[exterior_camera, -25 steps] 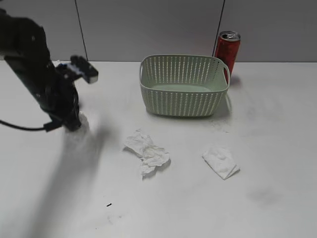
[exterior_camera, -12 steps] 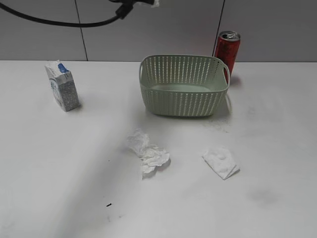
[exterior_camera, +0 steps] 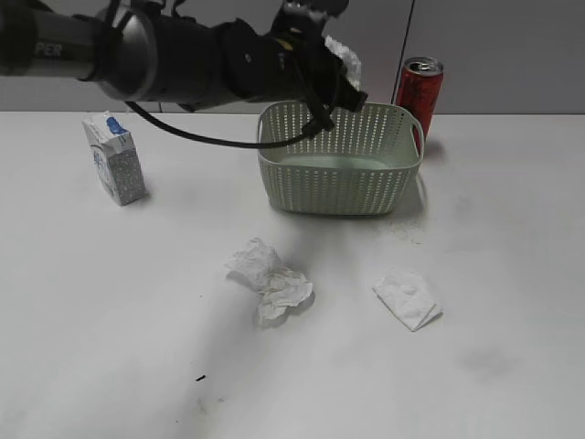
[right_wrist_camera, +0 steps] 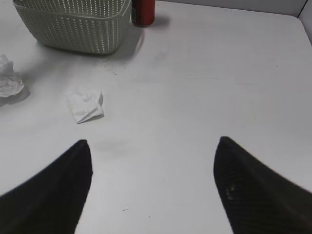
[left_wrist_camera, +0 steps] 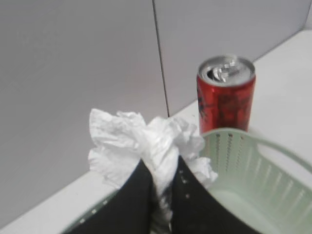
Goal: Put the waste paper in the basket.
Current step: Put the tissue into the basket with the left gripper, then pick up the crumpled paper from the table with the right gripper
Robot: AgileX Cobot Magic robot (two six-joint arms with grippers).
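My left gripper (exterior_camera: pixel 336 71) is shut on a crumpled white waste paper wad (exterior_camera: pixel 345 57) and holds it above the back left rim of the pale green basket (exterior_camera: pixel 340 183). The left wrist view shows the wad (left_wrist_camera: pixel 141 146) pinched between the black jaws (left_wrist_camera: pixel 161 168) over the basket rim (left_wrist_camera: pixel 243 146). Two more wads lie on the table in front of the basket, one left of centre (exterior_camera: pixel 271 280) and one to the right (exterior_camera: pixel 408 298). My right gripper (right_wrist_camera: pixel 153 146) is open and empty above bare table; the right wad (right_wrist_camera: pixel 86 105) and basket (right_wrist_camera: pixel 73 24) lie ahead of it.
A red drink can (exterior_camera: pixel 420 89) stands behind the basket's right corner. A white-and-blue carton (exterior_camera: pixel 113 170) stands upright at the left. The left arm (exterior_camera: pixel 146 55) stretches across the upper left of the exterior view.
The left arm has swung from the carton's side at the left, up and across to above the basket, carrying a wad. The two wads on the table have not moved.
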